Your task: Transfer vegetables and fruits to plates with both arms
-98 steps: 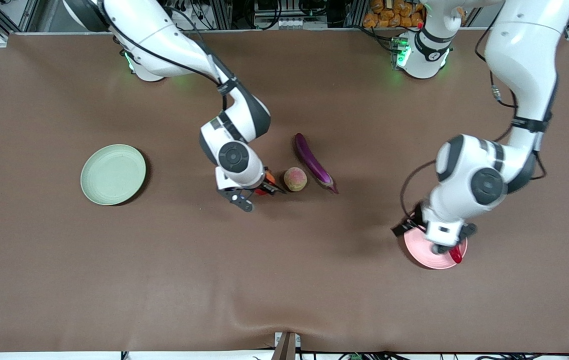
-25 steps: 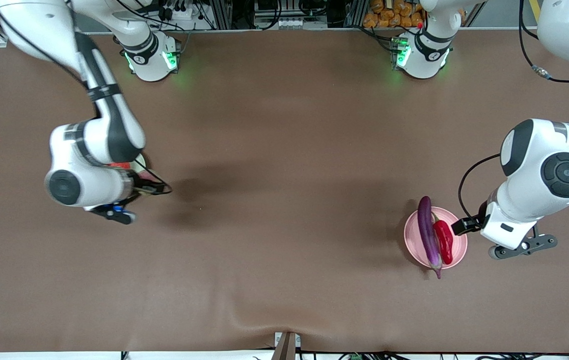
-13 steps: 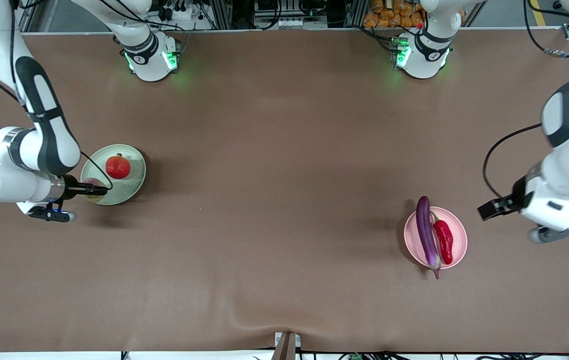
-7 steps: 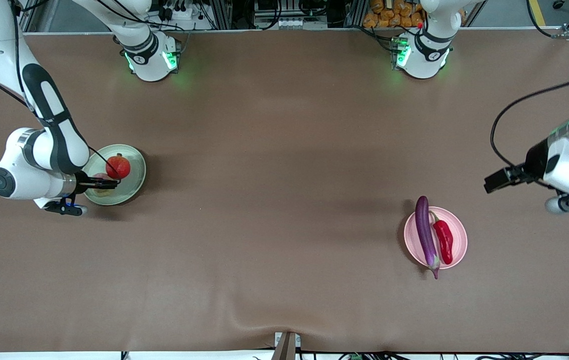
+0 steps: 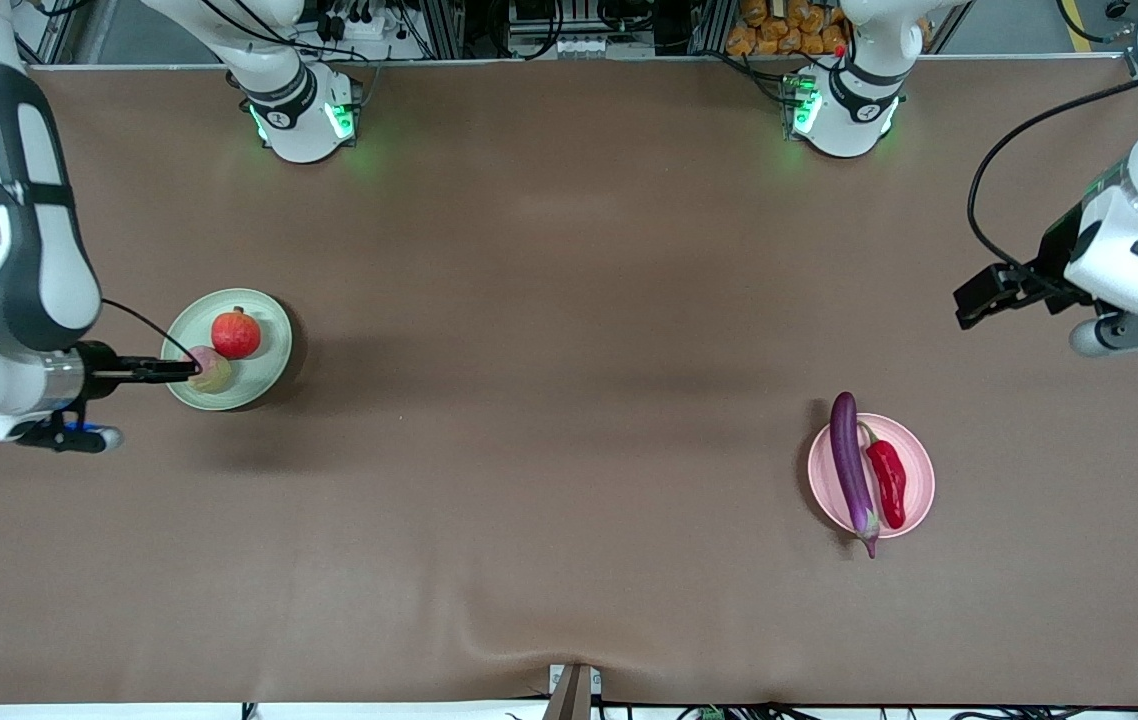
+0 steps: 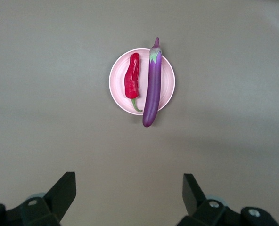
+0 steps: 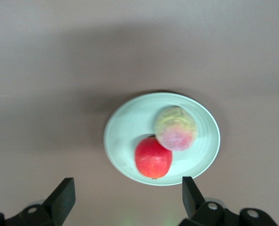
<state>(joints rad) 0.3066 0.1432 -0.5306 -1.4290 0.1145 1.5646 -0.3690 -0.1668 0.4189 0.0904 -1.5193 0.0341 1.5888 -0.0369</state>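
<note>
Brown desk (image 5: 569,420): a matte brown cover spread under everything, with both arm bases glowing green along its edge farthest from the front camera.
Right tool (image 5: 164,370): it hung in the air over the rim of the green plate, toward the right arm's end of the desk; in the right wrist view its two black fingers (image 7: 59,197) stood wide apart with nothing between them.
Green plate (image 5: 264,365): a pale green round plate lay flat on the desk near the right arm's end.
Pomegranate (image 5: 236,334): round and red, it sat on the green plate, farther from the front camera than the peach and touching it.
Peach (image 5: 212,369): pink and yellow, it sat on the same plate near the rim closest to the front camera.
Eggplant (image 5: 851,468): long and glossy purple, it lay across the pink plate with both ends past the rim.
Chili pepper (image 5: 887,482): shiny red, it lay on the pink plate just beside the eggplant, toward the left arm's end.
Pink plate (image 5: 922,485): a pale pink round plate lay flat toward the left arm's end of the desk.
Left tool (image 5: 991,295): it hung over bare desk well apart from the pink plate; in the left wrist view its fingers (image 6: 61,193) were spread wide and held nothing.
</note>
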